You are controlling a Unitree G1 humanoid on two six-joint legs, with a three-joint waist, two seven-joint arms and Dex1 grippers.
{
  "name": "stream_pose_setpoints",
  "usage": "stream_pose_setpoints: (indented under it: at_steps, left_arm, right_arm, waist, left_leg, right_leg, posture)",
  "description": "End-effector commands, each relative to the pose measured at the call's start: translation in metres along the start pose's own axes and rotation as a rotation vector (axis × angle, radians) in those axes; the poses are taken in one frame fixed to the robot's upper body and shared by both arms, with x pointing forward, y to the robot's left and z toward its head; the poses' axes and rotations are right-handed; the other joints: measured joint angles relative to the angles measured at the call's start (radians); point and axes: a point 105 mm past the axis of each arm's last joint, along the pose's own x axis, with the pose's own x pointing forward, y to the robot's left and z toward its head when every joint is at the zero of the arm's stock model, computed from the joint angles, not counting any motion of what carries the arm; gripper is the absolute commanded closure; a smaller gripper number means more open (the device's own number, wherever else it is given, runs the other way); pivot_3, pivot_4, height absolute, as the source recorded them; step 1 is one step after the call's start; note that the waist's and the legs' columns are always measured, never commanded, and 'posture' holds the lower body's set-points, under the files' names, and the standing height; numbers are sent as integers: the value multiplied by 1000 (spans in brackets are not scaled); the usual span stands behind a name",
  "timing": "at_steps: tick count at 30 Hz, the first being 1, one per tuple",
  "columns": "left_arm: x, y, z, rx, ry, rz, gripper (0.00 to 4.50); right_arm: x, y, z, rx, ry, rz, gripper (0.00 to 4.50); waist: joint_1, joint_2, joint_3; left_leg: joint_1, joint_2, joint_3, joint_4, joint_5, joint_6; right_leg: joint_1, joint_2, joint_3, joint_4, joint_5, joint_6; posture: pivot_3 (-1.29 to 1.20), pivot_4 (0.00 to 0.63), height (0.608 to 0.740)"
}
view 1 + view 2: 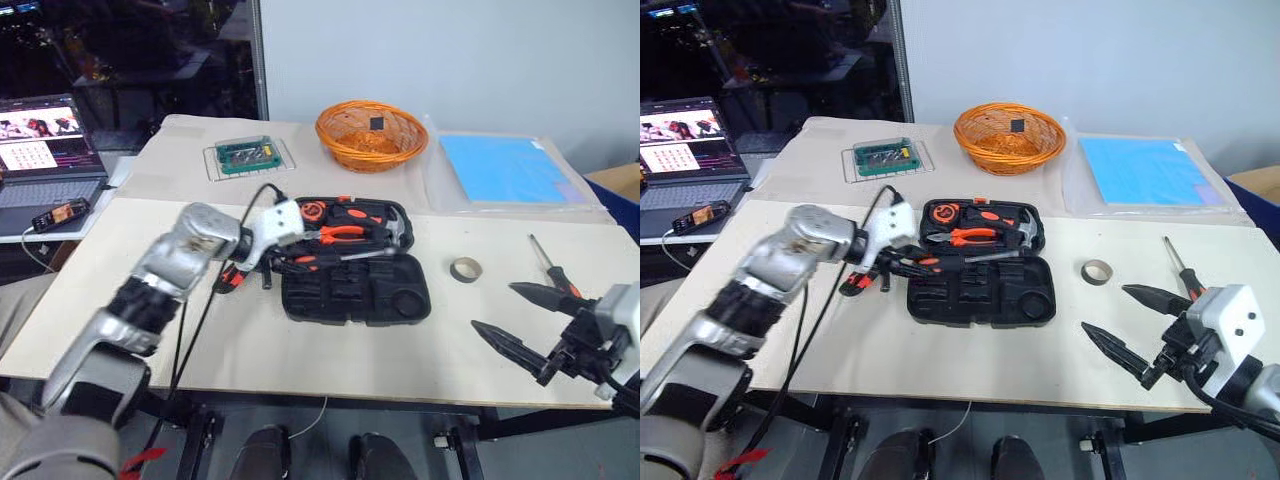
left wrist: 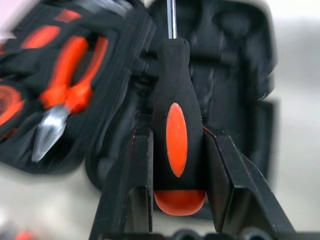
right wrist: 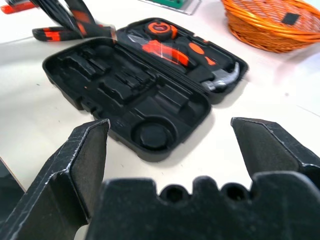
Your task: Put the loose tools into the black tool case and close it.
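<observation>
Black plastic tool case (image 1: pixel 355 265) is lying open mid-frame, holding pliers (image 1: pixel 338 233) and a hammer (image 1: pixel 392 232). Left gripper (image 2: pixel 176 165) is clamping a screwdriver (image 2: pixel 176 135) over it; right gripper (image 1: pixel 518 318), jaws wide, is hovering near the table's (image 1: pixel 330 350) lower-right edge.

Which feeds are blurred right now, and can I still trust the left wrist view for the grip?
Left wrist view: screwdriver handle sharp between the fingers, grip readable; case and pliers behind are smeared. Right wrist view: own fingers soft, case fairly clear. Head views: evenly lit and clear except for the motion-blurred left arm, no glare on the table.
</observation>
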Motion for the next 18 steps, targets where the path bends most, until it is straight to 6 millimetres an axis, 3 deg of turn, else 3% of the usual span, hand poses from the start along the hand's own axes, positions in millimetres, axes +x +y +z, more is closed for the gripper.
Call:
stream_pose_setpoints:
  at_steps: [1, 5, 11, 13, 14, 18]
  left_arm:
    - [6, 24, 0, 123, 83, 35, 3612]
    - [15, 36, -2, 168, 131, 53, 3612]
    - [15, 39, -12, 206, 185, 29, 3612]
    - [13, 37, -14, 225, 190, 2, 2611]
    - [12, 36, -12, 217, 171, -2, 2355]
    - [-5, 41, 16, 141, -26, 28, 890]
  right_arm:
    - [-2, 5, 19, -84, -46, 3, 0]
    - [0, 15, 25, -94, -58, 11, 0]
    - [2, 21, 29, -95, -60, 12, 0]
    - [3, 21, 29, -91, -61, 12, 0]
    - [4, 22, 29, -89, -61, 13, 0]
    - [7, 22, 29, -85, -62, 14, 0]
  waist:
    - [-5, -1, 0]
    - [-6, 0, 0]
    - [-5, 0, 0]
    - [-5, 0, 0]
    - [-5, 0, 0]
    - [-4, 0, 0]
  left_leg:
    - [-1, 0, 0, 0, 0, 1]
    - [-4, -2, -2, 0, -1, 4]
    - [-7, -4, -3, 2, -3, 8]
    - [-7, -4, -3, 4, -3, 8]
    - [-7, -4, -3, 5, -3, 9]
    - [-8, -3, -3, 7, -3, 9]
  right_leg:
    - [-1, 0, 0, 0, 0, 1]
    - [-2, -1, 1, -1, 3, 9]
    - [-2, -2, 0, -3, 1, 13]
    - [-2, -2, 0, -3, 2, 13]
    - [-1, -3, 0, -3, 2, 14]
    - [-1, -3, 0, -3, 4, 13]
  posture:
    - [0, 150, 740]
    - [0, 150, 740]
    - [0, 150, 740]
    - [0, 150, 740]
    - [0, 150, 740]
    - [0, 150, 740]
